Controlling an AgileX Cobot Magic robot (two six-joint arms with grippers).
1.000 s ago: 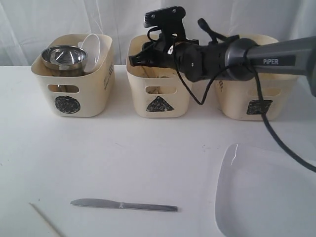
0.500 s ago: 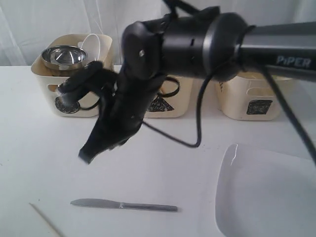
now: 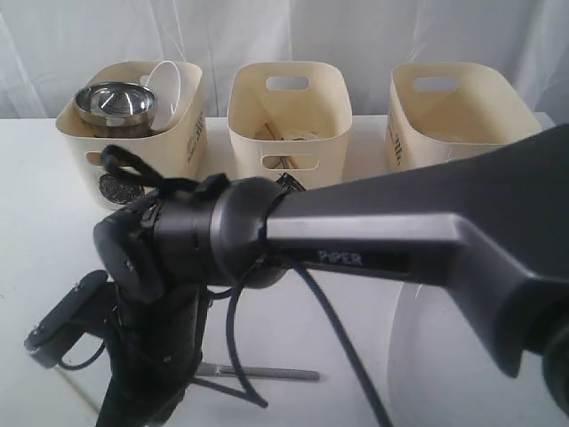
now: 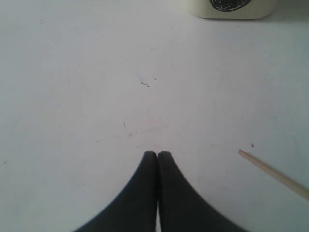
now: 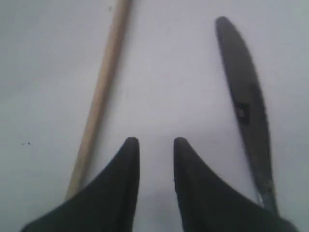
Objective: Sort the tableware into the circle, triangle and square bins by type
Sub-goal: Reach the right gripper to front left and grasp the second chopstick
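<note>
Right wrist view: my right gripper (image 5: 152,145) had swung down from the triangle bin (image 3: 331,147) to the table (image 3: 36,231), jaws parted on nothing, chopstick (image 5: 101,92) just beside one finger, knife (image 5: 244,96) beyond the other (left gripper (image 4: 157,154) pressed together). Next cutlery pick looked imminent.

Cream circle bin (image 3: 169,142) holds a shiny steel bowl (image 3: 114,102) and a small white bowl (image 3: 169,87) tipped on edge; middle bin (image 3: 289,98) and right bin (image 3: 462,111) alongside in a row. A knife (image 5: 244,92) and one wooden chopstick (image 5: 99,96) lie flat on the desk (image 3: 53,231), near but apart.
</note>
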